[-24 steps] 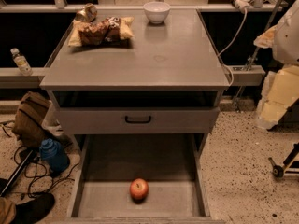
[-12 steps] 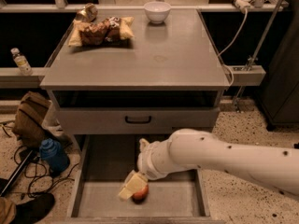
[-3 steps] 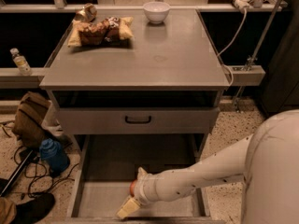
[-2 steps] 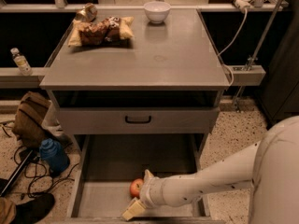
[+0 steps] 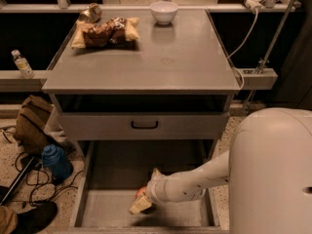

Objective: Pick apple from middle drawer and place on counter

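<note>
The apple lies in the open middle drawer, near the front centre. Only a small red part of it shows at the left of my wrist. My gripper is down inside the drawer, right at the apple, with my white arm reaching in from the right. The arm covers most of the apple, so I cannot see if it is gripped. The grey counter is above, with a faint ring mark near its middle.
A white bowl, a chip bag and a can stand at the counter's back. A shut drawer front with a black handle is above the open drawer. A blue bottle, a bag and cables lie on the floor at the left.
My arm has come down into the drawer onto the apple. Over the last second the wrist has shifted slightly right and up, and a sliver of the apple shows beside it.
</note>
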Robot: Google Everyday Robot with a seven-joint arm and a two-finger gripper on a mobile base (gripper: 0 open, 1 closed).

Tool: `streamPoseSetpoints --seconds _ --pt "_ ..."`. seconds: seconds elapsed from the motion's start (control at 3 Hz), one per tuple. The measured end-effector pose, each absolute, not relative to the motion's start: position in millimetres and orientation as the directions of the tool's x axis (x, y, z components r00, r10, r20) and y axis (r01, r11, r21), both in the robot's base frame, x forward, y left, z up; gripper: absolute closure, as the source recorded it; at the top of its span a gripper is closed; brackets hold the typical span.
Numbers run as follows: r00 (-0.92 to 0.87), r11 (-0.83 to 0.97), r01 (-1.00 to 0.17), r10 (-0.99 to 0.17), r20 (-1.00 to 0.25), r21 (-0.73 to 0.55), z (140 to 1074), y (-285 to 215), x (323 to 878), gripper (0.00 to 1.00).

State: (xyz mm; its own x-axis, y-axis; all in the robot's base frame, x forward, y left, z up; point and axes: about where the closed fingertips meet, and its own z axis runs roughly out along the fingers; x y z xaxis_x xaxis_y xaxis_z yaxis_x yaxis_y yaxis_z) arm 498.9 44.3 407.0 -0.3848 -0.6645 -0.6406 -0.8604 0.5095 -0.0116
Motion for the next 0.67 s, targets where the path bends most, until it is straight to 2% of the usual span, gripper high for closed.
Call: streamPoseSetpoints --seconds 0.67 --pt "-0.36 0.499 -0.866 -0.673 -0.646 -0.037 396.0 56.7 494.7 0.0"
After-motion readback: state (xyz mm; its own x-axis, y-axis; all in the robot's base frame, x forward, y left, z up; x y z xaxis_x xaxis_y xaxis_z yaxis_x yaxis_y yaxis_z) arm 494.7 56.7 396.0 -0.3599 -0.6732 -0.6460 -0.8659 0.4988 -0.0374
